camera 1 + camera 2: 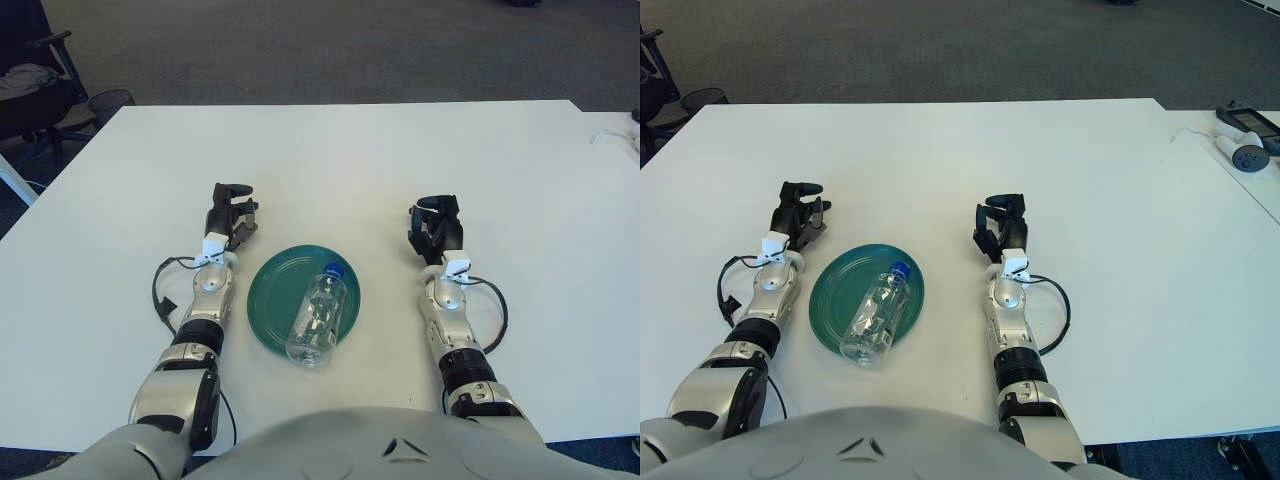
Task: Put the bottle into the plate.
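A clear plastic bottle (322,315) with a blue cap lies on its side on the green plate (275,295). The cap points away from me and the base juts over the plate's near rim. My left hand (230,212) shows just left of the plate's far edge, fingers relaxed, holding nothing and apart from the bottle. To the right of the plate, with a gap of white table (350,160) between them, my right hand (436,228) has loosely bent fingers that grasp nothing.
A dark chair (30,90) and a wire basket (108,100) stand beyond the table's far left corner. A white handheld device (1245,150) lies on a second table at the far right.
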`<control>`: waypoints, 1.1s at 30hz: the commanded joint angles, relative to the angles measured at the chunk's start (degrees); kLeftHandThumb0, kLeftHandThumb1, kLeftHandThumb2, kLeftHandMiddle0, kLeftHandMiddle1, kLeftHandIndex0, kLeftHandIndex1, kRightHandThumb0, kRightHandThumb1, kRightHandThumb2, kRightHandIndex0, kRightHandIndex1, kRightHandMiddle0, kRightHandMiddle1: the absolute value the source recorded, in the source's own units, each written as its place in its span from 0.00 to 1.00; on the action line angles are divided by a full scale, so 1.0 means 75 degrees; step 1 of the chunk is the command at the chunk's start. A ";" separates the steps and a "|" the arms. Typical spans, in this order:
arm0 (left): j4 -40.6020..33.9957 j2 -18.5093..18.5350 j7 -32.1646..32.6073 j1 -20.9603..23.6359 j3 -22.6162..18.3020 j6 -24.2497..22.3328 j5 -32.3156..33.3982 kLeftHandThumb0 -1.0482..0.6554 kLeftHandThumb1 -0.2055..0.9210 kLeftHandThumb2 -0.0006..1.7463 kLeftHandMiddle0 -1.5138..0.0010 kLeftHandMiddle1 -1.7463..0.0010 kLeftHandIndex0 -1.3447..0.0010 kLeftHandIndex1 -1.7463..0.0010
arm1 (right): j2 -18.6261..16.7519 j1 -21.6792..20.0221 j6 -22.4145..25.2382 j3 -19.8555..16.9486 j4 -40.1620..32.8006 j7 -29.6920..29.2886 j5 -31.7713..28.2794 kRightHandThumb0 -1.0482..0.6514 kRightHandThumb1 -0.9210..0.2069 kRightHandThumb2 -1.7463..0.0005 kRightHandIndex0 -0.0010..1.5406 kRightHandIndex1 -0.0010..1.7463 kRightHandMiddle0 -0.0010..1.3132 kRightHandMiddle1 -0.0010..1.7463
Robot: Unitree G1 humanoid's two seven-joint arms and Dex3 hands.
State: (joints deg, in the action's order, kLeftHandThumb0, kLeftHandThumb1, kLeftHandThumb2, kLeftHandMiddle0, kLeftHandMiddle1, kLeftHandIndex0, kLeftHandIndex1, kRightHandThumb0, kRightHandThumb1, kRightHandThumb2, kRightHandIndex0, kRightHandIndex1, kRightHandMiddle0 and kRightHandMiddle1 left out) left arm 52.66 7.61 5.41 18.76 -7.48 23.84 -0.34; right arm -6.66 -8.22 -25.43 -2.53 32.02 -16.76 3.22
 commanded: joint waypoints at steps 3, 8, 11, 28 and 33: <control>0.0686 -0.0224 -0.0280 -0.0301 -0.0128 0.0016 0.0233 0.38 0.74 0.52 0.51 0.01 0.72 0.00 | -0.0017 0.0929 0.0654 0.0008 0.0506 0.0026 0.0062 0.41 0.00 0.71 0.14 0.71 0.15 1.00; 0.1020 -0.0487 -0.0365 -0.0328 -0.0214 0.0641 0.0354 0.36 0.60 0.64 0.36 0.00 0.63 0.00 | 0.0042 0.0975 0.0618 0.0029 0.0456 0.0019 0.0146 0.41 0.00 0.71 0.13 0.71 0.15 1.00; 0.1121 -0.0599 -0.0514 -0.0371 -0.0266 0.1016 0.0455 0.35 0.55 0.69 0.30 0.00 0.60 0.00 | 0.0058 0.0982 0.0631 0.0030 0.0444 0.0016 0.0163 0.41 0.00 0.71 0.13 0.70 0.15 1.00; 0.1395 -0.1434 -0.2659 -0.0592 -0.0982 0.3086 0.1715 0.31 0.36 0.84 0.16 0.00 0.47 0.00 | 0.0166 0.0953 0.0896 -0.0007 0.0349 -0.0033 0.0316 0.41 0.00 0.71 0.12 0.69 0.15 1.00; 0.1500 -0.1497 -0.2716 -0.0579 -0.1072 0.3197 0.1659 0.30 0.35 0.84 0.16 0.00 0.47 0.00 | 0.0173 0.0942 0.1011 -0.0020 0.0271 -0.0029 0.0296 0.41 0.00 0.71 0.12 0.69 0.15 1.00</control>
State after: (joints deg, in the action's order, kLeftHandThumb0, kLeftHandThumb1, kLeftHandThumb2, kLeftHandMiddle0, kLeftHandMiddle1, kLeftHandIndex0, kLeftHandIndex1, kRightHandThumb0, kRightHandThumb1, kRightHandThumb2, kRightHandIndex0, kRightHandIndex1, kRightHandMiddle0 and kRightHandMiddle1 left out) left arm 58.59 2.06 -14.52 20.58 -14.99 46.78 10.27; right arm -5.61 -7.33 -22.84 -2.07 30.33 -16.80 5.54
